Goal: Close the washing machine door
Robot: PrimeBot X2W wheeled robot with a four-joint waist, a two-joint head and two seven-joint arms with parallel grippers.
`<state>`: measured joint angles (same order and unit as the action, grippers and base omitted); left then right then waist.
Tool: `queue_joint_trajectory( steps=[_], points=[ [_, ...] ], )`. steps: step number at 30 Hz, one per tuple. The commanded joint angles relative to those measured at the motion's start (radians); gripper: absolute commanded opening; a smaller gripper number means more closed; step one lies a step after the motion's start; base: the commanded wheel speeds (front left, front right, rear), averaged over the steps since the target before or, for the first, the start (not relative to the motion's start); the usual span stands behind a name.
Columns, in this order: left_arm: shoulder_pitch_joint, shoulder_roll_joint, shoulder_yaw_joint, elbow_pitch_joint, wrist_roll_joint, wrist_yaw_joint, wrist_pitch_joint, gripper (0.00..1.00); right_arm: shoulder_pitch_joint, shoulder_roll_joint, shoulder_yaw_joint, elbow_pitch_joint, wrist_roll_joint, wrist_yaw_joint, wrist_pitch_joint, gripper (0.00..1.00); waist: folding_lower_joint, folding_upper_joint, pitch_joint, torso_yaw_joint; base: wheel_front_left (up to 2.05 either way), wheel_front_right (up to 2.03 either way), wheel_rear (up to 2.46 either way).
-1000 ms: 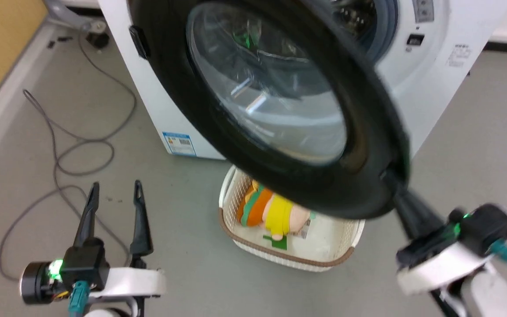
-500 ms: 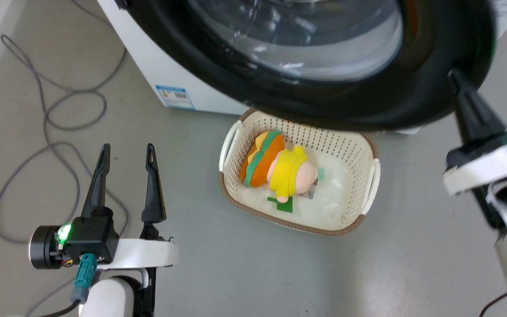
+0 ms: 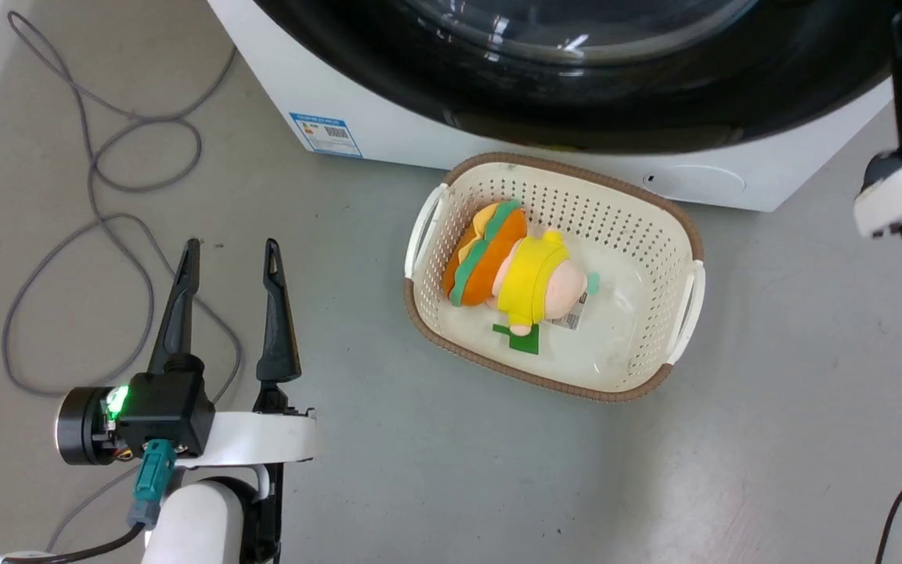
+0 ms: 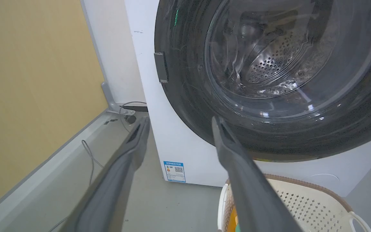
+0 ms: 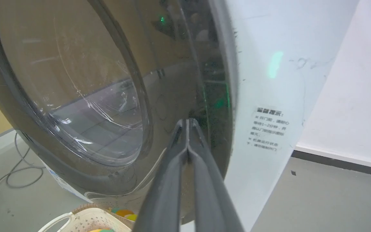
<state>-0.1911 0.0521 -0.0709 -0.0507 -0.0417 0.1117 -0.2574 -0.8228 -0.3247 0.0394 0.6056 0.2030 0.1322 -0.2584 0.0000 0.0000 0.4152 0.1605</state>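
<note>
presently, the washing machine door (image 3: 498,102) spans 11 to 1 o'clock of the head view, its black ring close against the white front of the washing machine (image 3: 388,133). from the left wrist view it looks flat to that front. i cannot tell whether the latch is engaged.

right gripper (image 5: 188,122): fingers pressed together, holding nothing, with the tips at the black ring near the door's 3 o'clock edge. i cannot tell whether they are touching it or just off it.

left gripper (image 3: 229,258): fingers parted and empty, at 8 o'clock of the head view, over floor and well apart from the door.

a cream basket (image 3: 623,227) holding a plush toy (image 3: 517,270) sits on the floor at the door's 6 o'clock, just beside the machine.

handling, in my judgement: the door is rigid and fairly heavy, and it turns on its hinge. its glossy face would let a fingertip slide. the clear bowl window is the part to spare. no grasp is needed. i would press with the closed fingers on the black ring at the 3 o'clock edge, square to the face, until the latch seats. the risk is the tips skating off the rim onto the white panel.
</note>
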Motion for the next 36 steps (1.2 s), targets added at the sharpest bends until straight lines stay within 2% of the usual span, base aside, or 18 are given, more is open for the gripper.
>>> queue_joint_trajectory(
  steps=[1,10,16,21,31,36],
  points=[
    [-0.022,-0.001,0.001,-0.002,-0.004,0.004,-0.004,1.0,-0.03,0.007,-0.012,0.014,-0.004,-0.002,-0.003,0.0,0.0,0.0,0.006,0.0,0.0,0.0,0.0],
    [-0.033,-0.002,-0.005,-0.003,-0.014,0.013,-0.004,1.0,-0.111,0.053,-0.106,0.097,-0.091,-0.002,-0.003,0.0,0.0,0.0,0.029,-0.005,0.0,0.0,0.0],
    [-0.034,-0.002,-0.004,0.004,-0.014,0.015,-0.004,1.0,-0.096,0.084,-0.149,0.074,-0.141,-0.002,-0.003,0.0,0.0,0.0,0.018,-0.008,0.0,0.0,0.0],
    [-0.009,-0.002,0.009,0.018,-0.005,0.017,-0.004,1.0,-0.014,0.111,-0.165,-0.052,-0.162,-0.002,-0.003,0.0,0.0,0.0,-0.037,-0.034,0.0,0.0,0.0],
    [0.052,0.006,0.049,0.045,0.016,0.005,-0.004,1.0,0.223,0.184,-0.138,-0.457,-0.194,-0.002,-0.003,0.0,0.0,0.0,-0.173,-0.115,0.0,0.0,0.0],
    [0.089,0.012,0.064,0.055,0.021,0.006,-0.004,1.0,0.344,0.229,-0.133,-0.559,-0.191,-0.002,-0.003,0.0,0.0,0.0,-0.232,-0.152,0.0,0.0,0.0]
  ],
)
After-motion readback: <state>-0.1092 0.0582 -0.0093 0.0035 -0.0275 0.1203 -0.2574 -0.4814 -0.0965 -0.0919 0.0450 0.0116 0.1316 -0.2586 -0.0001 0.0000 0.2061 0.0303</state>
